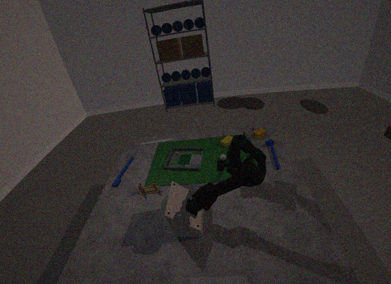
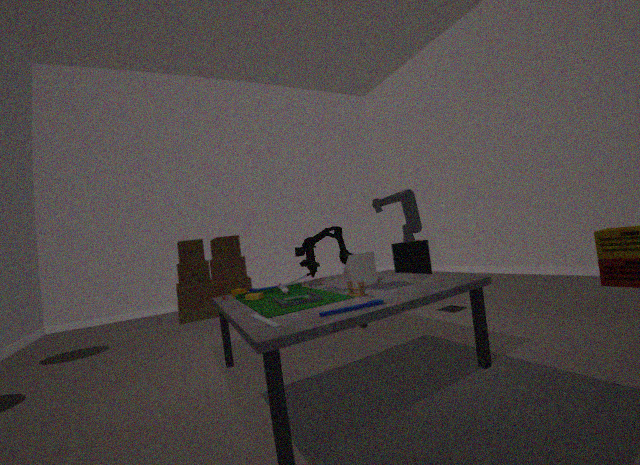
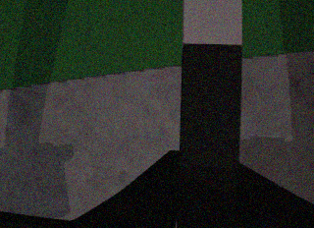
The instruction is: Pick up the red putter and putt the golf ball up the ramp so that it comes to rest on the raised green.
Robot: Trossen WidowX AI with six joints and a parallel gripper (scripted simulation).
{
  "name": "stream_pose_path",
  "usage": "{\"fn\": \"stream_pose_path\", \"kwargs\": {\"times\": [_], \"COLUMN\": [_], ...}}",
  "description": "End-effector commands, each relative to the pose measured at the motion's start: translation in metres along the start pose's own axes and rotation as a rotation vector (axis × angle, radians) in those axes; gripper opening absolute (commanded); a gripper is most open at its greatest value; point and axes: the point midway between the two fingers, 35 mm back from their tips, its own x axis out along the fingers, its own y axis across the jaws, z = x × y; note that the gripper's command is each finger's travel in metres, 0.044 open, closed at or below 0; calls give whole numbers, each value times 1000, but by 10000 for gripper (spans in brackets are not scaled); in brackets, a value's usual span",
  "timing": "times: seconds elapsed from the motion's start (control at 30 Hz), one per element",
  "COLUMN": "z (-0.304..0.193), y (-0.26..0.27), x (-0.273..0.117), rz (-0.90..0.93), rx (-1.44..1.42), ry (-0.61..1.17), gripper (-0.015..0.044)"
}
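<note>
Top view: the end effector (image 1: 220, 165) hung over the green mat's (image 1: 176, 176) right side, the golf ball (image 1: 223, 156) just beside it. Exterior view: mat lay near the counter's (image 2: 361, 315) front-left edge. Wrist view: fingers were clamped on the putter (image 3: 211, 51), its shaft crossing the mat's edge.

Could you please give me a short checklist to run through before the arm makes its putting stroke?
1. Putter held: ok. The gripper is shut on the putter, whose shaft runs straight out from the jaws.
2. Putter colour red: cannot tell; the shaft looks pale and dark in this dim light.
3. Ball located: ok. The golf ball lies on the green mat, beside the arm.
4. Raised green free: ok, nothing shows on the raised green.
5. Putter head behind the ball: cannot tell; the arm hides it.
6. Yellow blocks clear of the ball's path: ok, at the mat's far edge.
</note>
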Motion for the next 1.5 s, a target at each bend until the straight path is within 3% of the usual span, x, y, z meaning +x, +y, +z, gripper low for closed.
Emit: {"fn": "stream_pose_path", "kwargs": {"times": [0.0,0.37,0.77,0.97,1.3,1.47], "z": [1,0,1,1,1,-1], "y": [-16,-11,121,124,124,124], "x": [-1,1,0,-8,-59,-50], "rz": [-7,-3,1,3,3,0], "rx": [17,11,14,14,13,4], "ry": [-8,-2,-5,-6,-4,1], "gripper": [0,0,0,0,0,0]}}
